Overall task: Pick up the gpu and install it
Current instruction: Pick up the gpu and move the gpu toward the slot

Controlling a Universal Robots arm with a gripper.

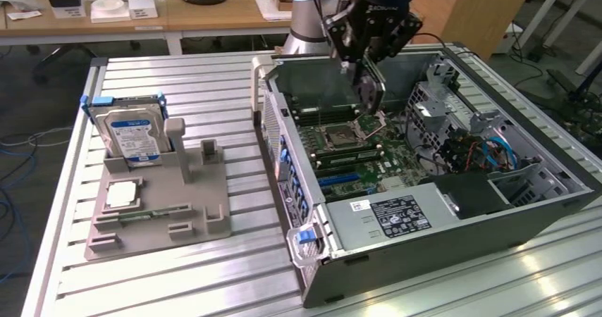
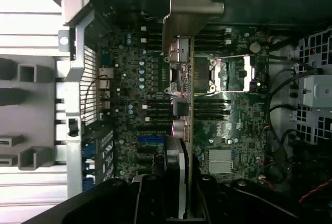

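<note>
My gripper (image 1: 365, 62) hangs over the open computer case (image 1: 526, 222) and is shut on the gpu (image 1: 370, 91), a thin dark card held on edge with its lower end well above the motherboard (image 1: 353, 151). In the wrist view the gpu (image 2: 182, 105) appears edge-on between my fingers (image 2: 150, 198). Its grey metal bracket (image 2: 189, 6) points towards the case's long side wall at the top of that view. The card hovers over the motherboard (image 2: 129, 94), apart from the slots below it.
To the exterior view's left of the case, a grey holder (image 1: 193, 208) on the slatted table carries an upright hard drive (image 1: 132, 135) and a small white square part (image 1: 123, 194). A power supply (image 1: 400, 215) sits at the case's near left; cables (image 1: 480, 155) and drive cages crowd its right side.
</note>
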